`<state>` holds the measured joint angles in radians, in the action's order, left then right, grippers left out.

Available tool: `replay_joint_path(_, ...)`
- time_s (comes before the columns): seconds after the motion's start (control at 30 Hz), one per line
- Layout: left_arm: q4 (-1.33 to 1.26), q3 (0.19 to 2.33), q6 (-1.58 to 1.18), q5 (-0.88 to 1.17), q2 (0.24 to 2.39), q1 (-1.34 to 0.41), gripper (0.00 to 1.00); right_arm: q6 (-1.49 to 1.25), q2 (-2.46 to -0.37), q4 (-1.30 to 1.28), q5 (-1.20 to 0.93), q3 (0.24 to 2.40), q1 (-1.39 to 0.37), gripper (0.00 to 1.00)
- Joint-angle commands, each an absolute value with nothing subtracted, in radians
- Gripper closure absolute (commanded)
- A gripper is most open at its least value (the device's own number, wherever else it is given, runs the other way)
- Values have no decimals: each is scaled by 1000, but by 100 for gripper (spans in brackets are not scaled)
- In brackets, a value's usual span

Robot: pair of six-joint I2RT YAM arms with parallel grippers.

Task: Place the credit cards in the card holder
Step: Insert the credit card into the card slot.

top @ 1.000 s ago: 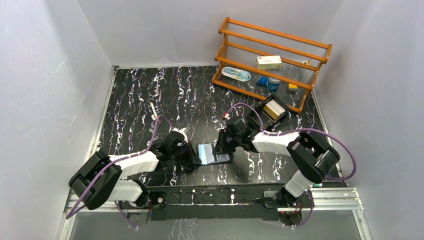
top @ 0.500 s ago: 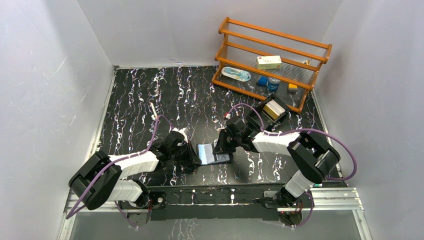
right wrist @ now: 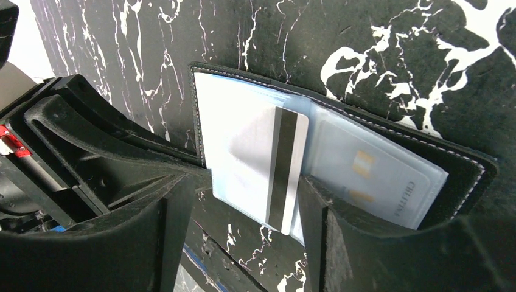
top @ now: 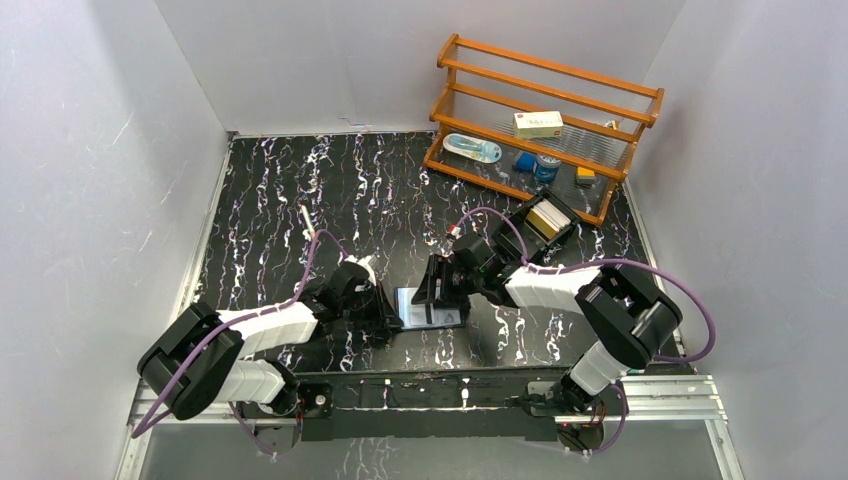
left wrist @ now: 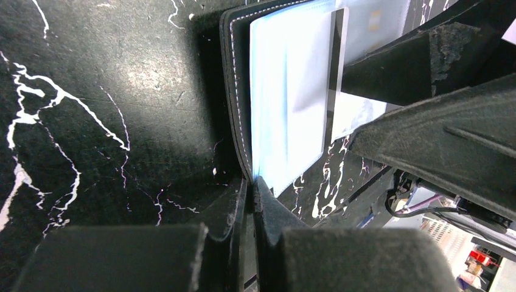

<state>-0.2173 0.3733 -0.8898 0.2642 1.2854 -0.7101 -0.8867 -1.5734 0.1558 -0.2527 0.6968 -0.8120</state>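
Black marble-look counter (top: 300,200) with white veins, white walls all round, and a wooden rack (top: 545,100) parked in the far right corner. The card holder (top: 432,308) is lying open flat close to the near edge, roughly midway along it, right between the two arms. Left jaws are pressed together on the holder's edge nearest the left arm (top: 270,325), pinching just the black leather, pale blue pocket facing up. Right jaws are spread wide over the open holder, one finger (right wrist: 176,231) out by that pinched edge and the other finger (right wrist: 322,243) over the middle. Between them sits a credit card (right wrist: 277,164), pale with a black stripe, on the blue pocket, its long edge just beside that second finger and well clear of the first. Can't tell if it's actually in the pocket or only on top. A second card (right wrist: 380,176) is already tucked in the other pocket. By the rack there's a black box (top: 563,228) with more cards (top: 543,217) standing in it.
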Motion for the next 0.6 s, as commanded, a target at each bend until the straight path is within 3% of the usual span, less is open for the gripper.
replay_joint_path(0.0, -199, 393, -873, 273, 1277, -712, 100, -860, -1572, 137, -230, 709, -820, 33)
replay_joint_path(0.23, -213, 397, -874, 285, 1285, -712, 100, -857, -1626, 146, -248, 768, -862, 50)
replay_joint_path(0.43, -192, 402, -863, 283, 1281, -713, 100, -807, -1628, 93, -229, 785, -869, 50)
replay_joint_path(0.57, -166, 403, -859, 274, 1272, -712, 100, -732, -1583, -66, -172, 834, -842, 44)
